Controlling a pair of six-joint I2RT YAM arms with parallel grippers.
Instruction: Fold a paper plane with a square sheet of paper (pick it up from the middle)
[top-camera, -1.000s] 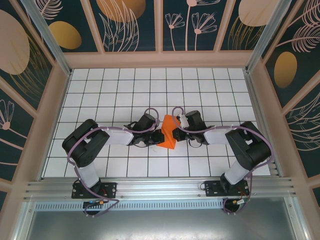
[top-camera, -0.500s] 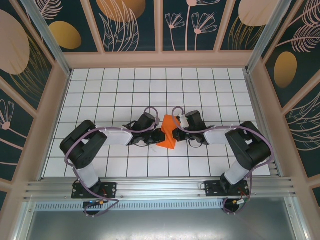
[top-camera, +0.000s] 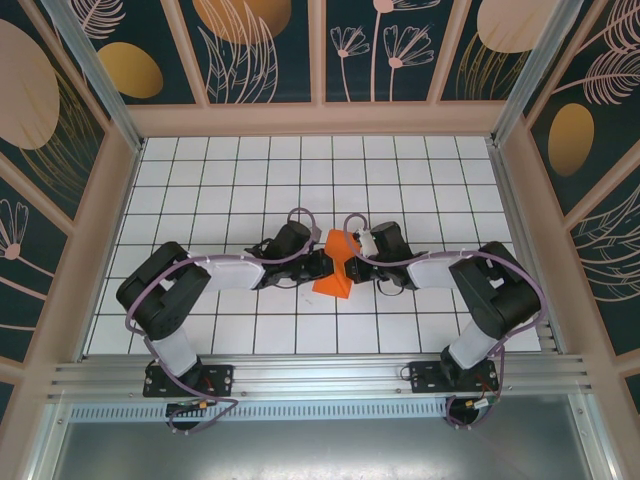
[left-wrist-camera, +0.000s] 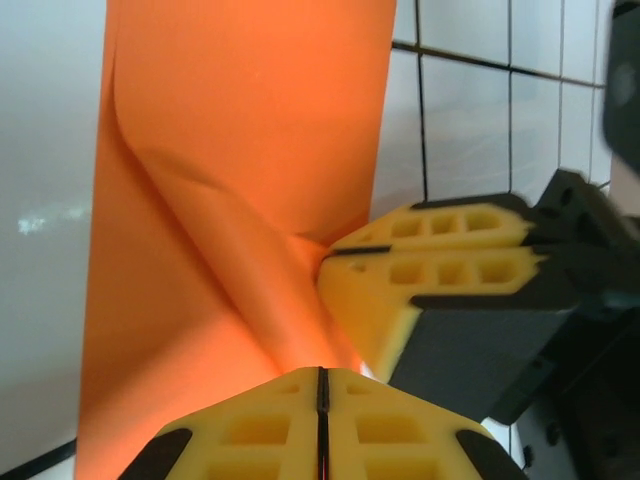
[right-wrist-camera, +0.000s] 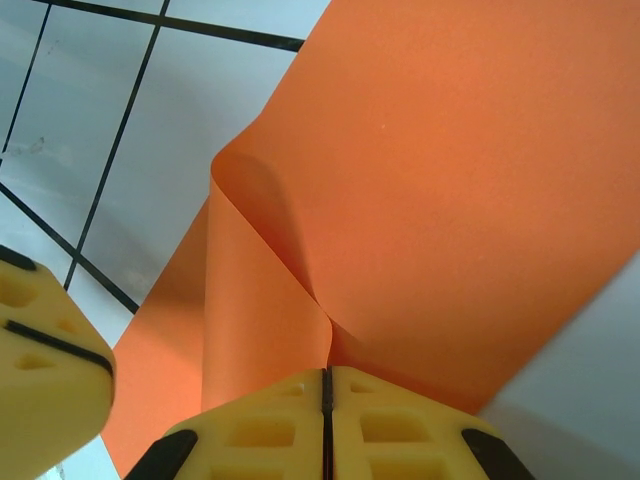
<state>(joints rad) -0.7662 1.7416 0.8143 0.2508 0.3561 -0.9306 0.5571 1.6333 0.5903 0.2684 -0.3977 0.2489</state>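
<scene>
Item under inspection: one paper, bright orange, plain and unmarked. It is no longer flat. In the top view it reads as a bent, roughly oblong piece with a broad end toward the near edge. The wrist views show a soft rolled bend, not a sharp crease, running from the upper part of the sheet down to the pinch point. The surface is otherwise smooth.

Location: middle of the white-tiled bench, directly between the two arms. Whether its near end touches the bench cannot be told.

Left gripper: jaws nearly closed above the paper, not holding it.

Right gripper: jaws closed on the paper. In the left wrist view it sits just beside the left one, at right angles to it.

Count: one paper, two grippers, only the right one holding it.
</scene>
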